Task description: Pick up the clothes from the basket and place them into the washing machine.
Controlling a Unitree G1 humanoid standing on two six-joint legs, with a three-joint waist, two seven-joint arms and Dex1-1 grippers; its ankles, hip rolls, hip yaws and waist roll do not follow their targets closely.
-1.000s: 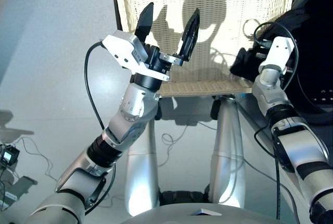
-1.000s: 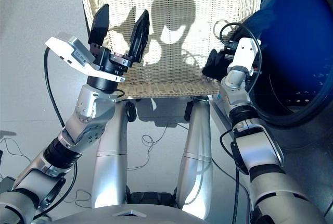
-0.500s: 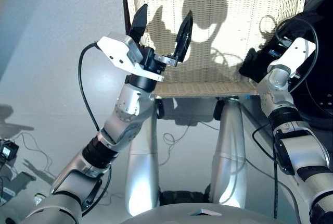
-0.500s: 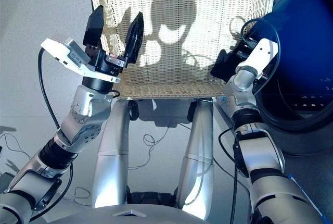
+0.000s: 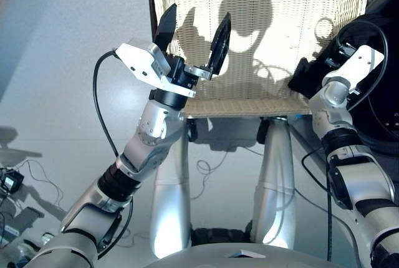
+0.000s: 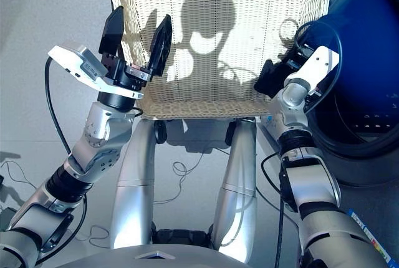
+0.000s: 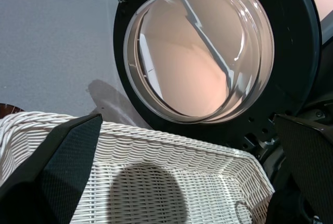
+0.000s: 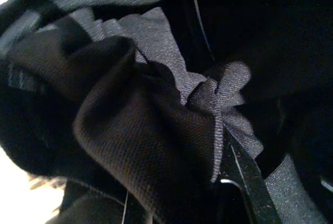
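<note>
The basket (image 5: 262,6) shows only bare wicker in the head views, so the step in hand looks like the last one: carrying the black garment (image 8: 140,146) to the washer (image 6: 368,62).

The right tool (image 5: 305,76) hangs at the basket's right edge, just beside the washer's mouth, with a dark bundle at its tip. Its wrist view is filled with bunched black cloth pressed close to the camera, which suggests it is gripping the garment. The fingers themselves are hidden by the cloth, so that grip is a judgement rather than something seen.

The left tool (image 5: 193,31) is raised over the basket's near left corner, its two fingers (image 5: 219,40) spread wide apart and holding nothing. Its wrist view looks across the bare basket to the glass door (image 7: 203,47), which stands swung open.

The next move calls for the right arm to swing further right, reach well into the drum mouth and let go there, so no cloth trails over the rim.
</note>
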